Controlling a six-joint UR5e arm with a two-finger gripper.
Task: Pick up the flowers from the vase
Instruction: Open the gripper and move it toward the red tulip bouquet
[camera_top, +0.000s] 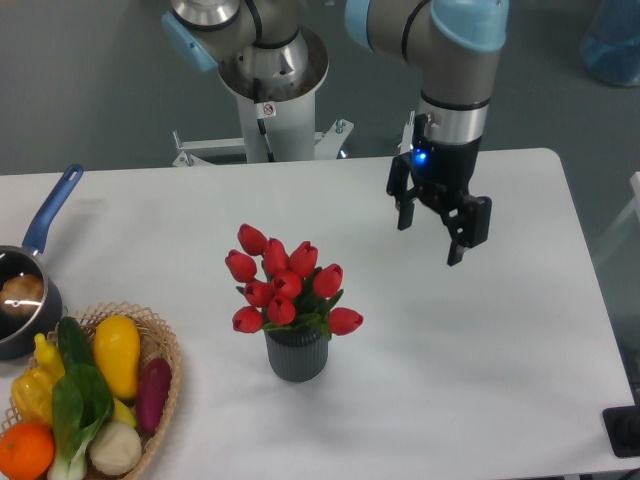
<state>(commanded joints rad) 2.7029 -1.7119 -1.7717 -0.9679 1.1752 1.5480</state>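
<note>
The flowers (286, 285), a bunch of red tulip buds with green leaves, stand upright in the vase (296, 355), a small dark grey ribbed cylinder near the middle of the white table. My gripper (432, 240) hangs above the table to the upper right of the bunch, well apart from it. Its two black fingers (458, 235) point down and are spread, with nothing between them.
A wicker basket (165, 385) with vegetables and fruit sits at the front left corner. A blue-handled saucepan (28, 300) is at the left edge. The robot's base (270, 95) rises behind the table's far edge.
</note>
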